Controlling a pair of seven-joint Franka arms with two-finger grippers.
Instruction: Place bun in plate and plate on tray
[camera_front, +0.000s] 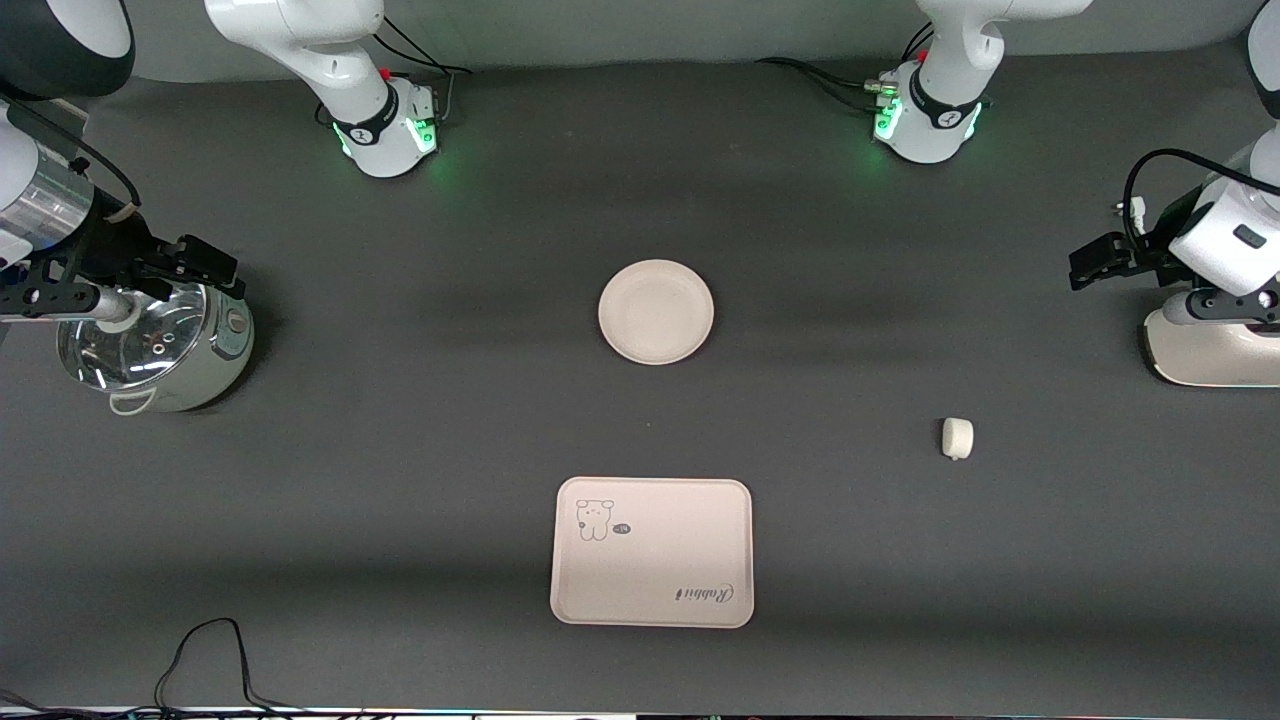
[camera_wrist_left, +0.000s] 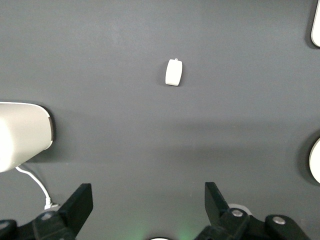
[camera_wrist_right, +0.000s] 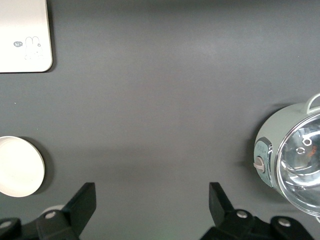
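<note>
Dark grey matte table (camera_front: 400, 420) is carrying everything. Cream rectangular tray (camera_front: 651, 551), rounded corners, is lying nearest the front camera; round rimmed plate (camera_front: 656, 311) is sitting farther back, apart from it. Glossy glass-lidded pot (camera_front: 160, 345) is sitting under the right gripper (camera_front: 205, 262), fingers released. Small white bun (camera_front: 957, 437) is lying toward the left arm's end; left gripper (camera_front: 1095, 262) is hanging spread, empty.

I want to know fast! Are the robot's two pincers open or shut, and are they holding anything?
Left pincer: open, holding nothing, over the table.
Right pincer: open, holding nothing, over the table.
</note>
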